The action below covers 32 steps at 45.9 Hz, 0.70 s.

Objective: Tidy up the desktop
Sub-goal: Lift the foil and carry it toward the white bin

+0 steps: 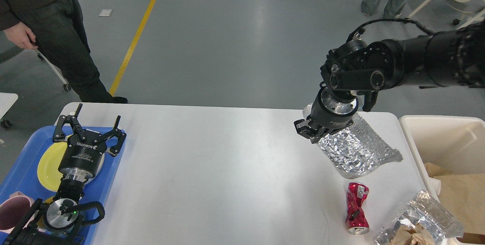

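The white desktop (212,169) fills the lower view. My right gripper (313,134) is shut on a crumpled silver foil sheet (354,148) and holds it in the air above the desktop's right end. A crushed red can (355,208) lies on the desktop below it. A second foil wrapper with brown paper in it (415,224) lies at the front right corner. My left gripper (89,125) is open and empty, above the blue tray (22,154) at the left.
A cream-white bin (443,138) with brown paper inside stands off the desktop's right end. The blue tray holds a yellow plate (49,165) and a pink bowl (13,212). A person (49,29) stands at the far left, others at the far right.
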Available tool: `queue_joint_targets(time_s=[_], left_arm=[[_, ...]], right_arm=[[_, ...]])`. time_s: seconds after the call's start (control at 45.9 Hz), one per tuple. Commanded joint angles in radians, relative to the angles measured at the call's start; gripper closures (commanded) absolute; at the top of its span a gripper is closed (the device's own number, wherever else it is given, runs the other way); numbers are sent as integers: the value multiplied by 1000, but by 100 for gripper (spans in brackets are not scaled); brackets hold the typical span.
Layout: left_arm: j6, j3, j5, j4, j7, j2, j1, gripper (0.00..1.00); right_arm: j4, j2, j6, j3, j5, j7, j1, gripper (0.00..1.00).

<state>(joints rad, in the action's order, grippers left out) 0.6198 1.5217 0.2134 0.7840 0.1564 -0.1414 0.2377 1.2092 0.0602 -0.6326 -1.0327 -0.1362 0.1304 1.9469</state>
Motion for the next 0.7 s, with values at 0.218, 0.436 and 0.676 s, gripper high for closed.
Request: queue_joint_targets(time_s=[0.218, 0.436, 0.676], left_arm=[[0, 0, -2, 0, 0, 0, 0, 4], [0, 0, 0, 0, 0, 0, 0, 4], [0, 0, -2, 0, 0, 0, 0, 4]], right_arm=[[322, 145, -41, -214, 159, -12, 506, 100], [331, 135, -39, -377, 263, -132, 561, 100], [319, 158, -3, -464, 262, -123, 537, 100]])
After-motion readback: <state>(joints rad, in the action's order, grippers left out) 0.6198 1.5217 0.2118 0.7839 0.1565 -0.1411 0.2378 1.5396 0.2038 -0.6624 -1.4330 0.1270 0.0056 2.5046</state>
